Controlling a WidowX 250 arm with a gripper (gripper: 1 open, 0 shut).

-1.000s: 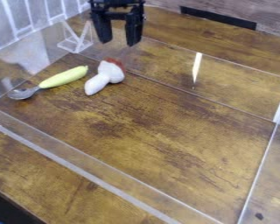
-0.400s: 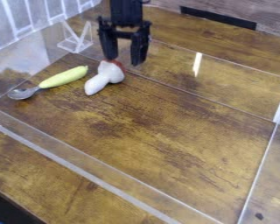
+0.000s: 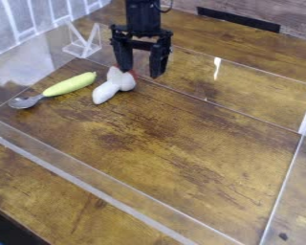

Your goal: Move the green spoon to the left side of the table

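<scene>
Green spoon [image 3: 70, 84] on table [image 3: 182, 153], upper left of view, beside white red-tipped object [image 3: 114, 86]. Long axis diagonal: metal bowl lower left, handle end upper right. Jaws [image 3: 142, 69] spread apart.

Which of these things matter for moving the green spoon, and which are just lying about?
Part of the job:
- green spoon
- wooden table, the surface it moves across
- open black gripper, the mover

Just lying about:
- white object with a reddish end
</scene>
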